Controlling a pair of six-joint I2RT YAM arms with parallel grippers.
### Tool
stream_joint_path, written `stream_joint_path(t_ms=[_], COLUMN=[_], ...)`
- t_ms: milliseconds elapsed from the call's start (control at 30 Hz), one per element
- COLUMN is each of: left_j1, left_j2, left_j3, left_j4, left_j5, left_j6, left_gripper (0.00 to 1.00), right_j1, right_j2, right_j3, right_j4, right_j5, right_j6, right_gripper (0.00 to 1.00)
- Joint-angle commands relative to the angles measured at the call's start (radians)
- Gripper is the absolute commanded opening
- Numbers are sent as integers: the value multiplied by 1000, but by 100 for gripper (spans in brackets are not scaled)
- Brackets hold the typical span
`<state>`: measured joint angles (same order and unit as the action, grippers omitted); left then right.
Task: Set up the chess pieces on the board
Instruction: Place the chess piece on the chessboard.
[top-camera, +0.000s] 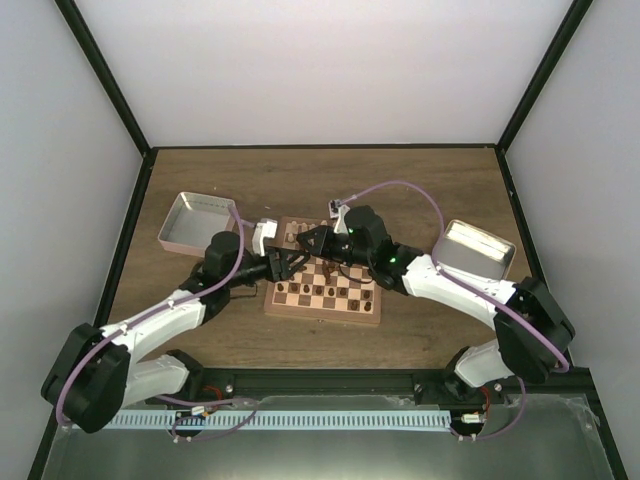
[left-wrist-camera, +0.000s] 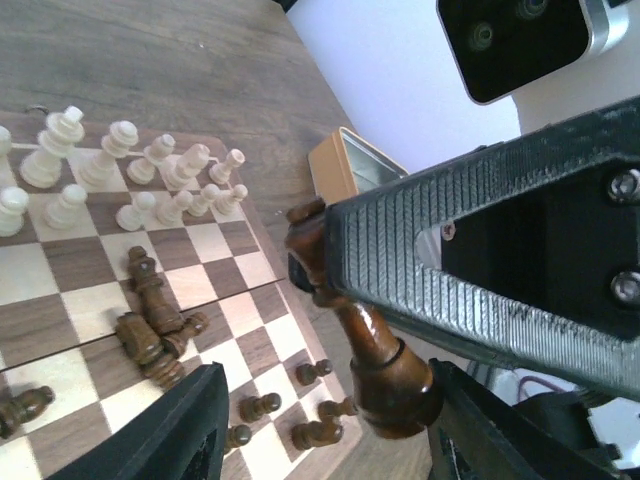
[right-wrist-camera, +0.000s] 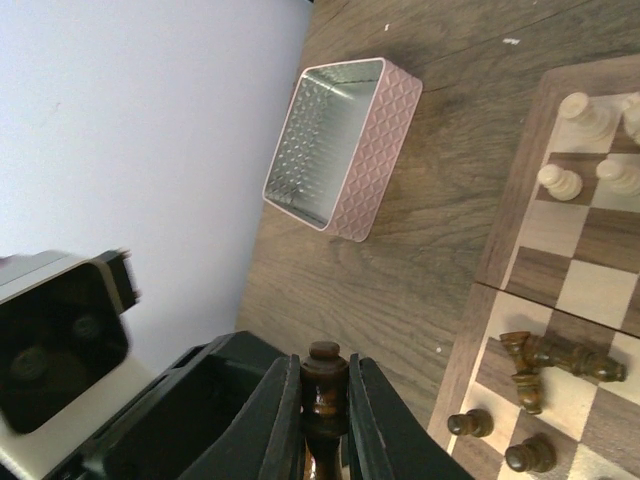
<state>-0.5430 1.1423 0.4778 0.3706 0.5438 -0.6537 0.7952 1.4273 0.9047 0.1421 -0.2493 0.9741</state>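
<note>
The board (top-camera: 322, 316) lies in the table's middle, also in the left wrist view (left-wrist-camera: 60, 270) and right wrist view (right-wrist-camera: 590, 290). My right gripper (top-camera: 318, 246) (right-wrist-camera: 325, 372) is shut on the head of a tall dark brown piece (right-wrist-camera: 325, 385) and holds it above the board's edge. In the left wrist view this piece (left-wrist-camera: 385, 370) hangs from the right gripper's ribbed finger (left-wrist-camera: 450, 250), its base between my left gripper's (left-wrist-camera: 325, 425) (top-camera: 283, 262) wide-open jaws. Cream pieces (left-wrist-camera: 120, 170) stand in two rows. Several dark pieces (left-wrist-camera: 150, 335) lie toppled mid-board; dark pawns (left-wrist-camera: 270, 405) stand near the edge.
A pink patterned tray (top-camera: 195, 222) (right-wrist-camera: 340, 145) sits left of the board. A silver tray (top-camera: 478, 248) sits to its right, showing as a tan-sided box (left-wrist-camera: 350, 165) in the left wrist view. Both grippers crowd together over the board's far half.
</note>
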Motion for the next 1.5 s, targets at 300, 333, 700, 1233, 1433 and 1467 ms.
stream_joint_path(t_ms=[300, 333, 700, 1233, 1433, 1467], left_j1=[0, 0, 0, 0, 0, 0], left_j2=[-5, -8, -64, -89, -55, -40], left_j3=[36, 39, 52, 109, 225, 252], left_j4=[27, 16, -71, -170, -392, -437], left_j5=[1, 0, -35, 84, 88, 85], left_j6=[32, 50, 121, 323, 460, 492], left_gripper=[27, 25, 26, 7, 7, 7], right_j1=[-2, -2, -2, -2, -2, -2], right_j2=[-43, -44, -129, -196, -179, -172], right_j3=[25, 25, -19, -7, 118, 151], right_j4=[-9, -15, -10, -54, -300, -376], right_j5=[-48, -49, -50, -140, -76, -37], right_j6=[-40, -51, -157, -230, -303, -318], right_gripper=[10, 10, 12, 22, 44, 46])
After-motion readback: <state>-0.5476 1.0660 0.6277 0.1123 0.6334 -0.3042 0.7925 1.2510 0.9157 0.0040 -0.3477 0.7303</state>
